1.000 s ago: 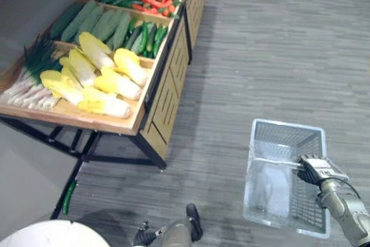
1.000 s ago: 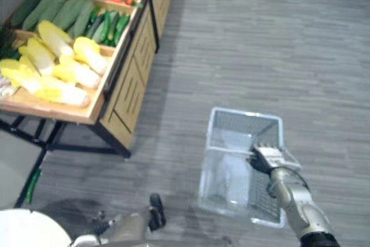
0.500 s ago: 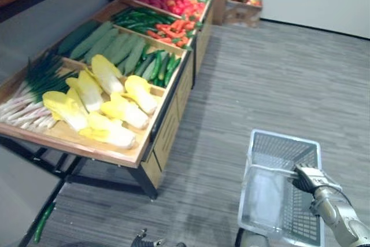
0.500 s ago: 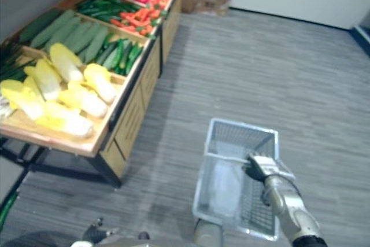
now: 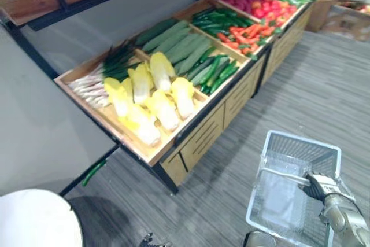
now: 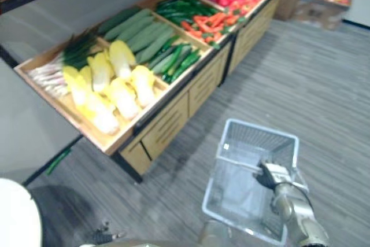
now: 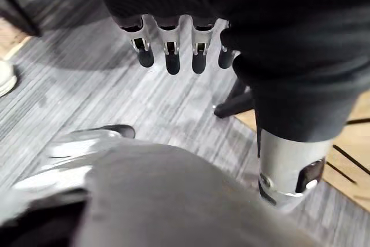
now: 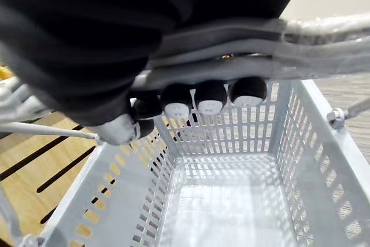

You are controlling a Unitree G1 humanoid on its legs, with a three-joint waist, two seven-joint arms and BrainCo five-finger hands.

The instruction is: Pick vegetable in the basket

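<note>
Grey plank-patterned flooring [image 5: 324, 85] runs under a long wooden produce stand [image 5: 202, 137] that stretches from nine o'clock up toward one o'clock. Near one of the stand's dark legs, the robot's left hand [image 7: 167, 44] hangs over the floor with its fingers straight and slack, holding nothing.

At the stand's nine o'clock end lie white-stalked spring onions [image 5: 92, 85]. Beside them, toward ten o'clock, is a heap of yellow-leaved Chinese cabbages [image 5: 153, 99]. Dark green cucumbers [image 5: 217, 70] follow at eleven, with pale green gourds [image 5: 179, 41] behind them, and orange carrots [image 5: 251, 30] lie near twelve. Every vegetable but one cucumber on the floor sits on the stand, none yet picked.

Over at five o'clock the white plastic mesh basket [image 5: 300, 151] is empty, the right hand [image 5: 318, 186] curled tight round its thin metal handle [image 5: 283, 173].

I'd guess a cabbage is the nearest pick. It looks bulky and fairly heavy, firm at its white base but leafy and easily bruised at the top, so a grasp across the thick lower half looks safest. A cucumber would be stiff, smooth and a bit slippery, and best taken round the middle.
</note>
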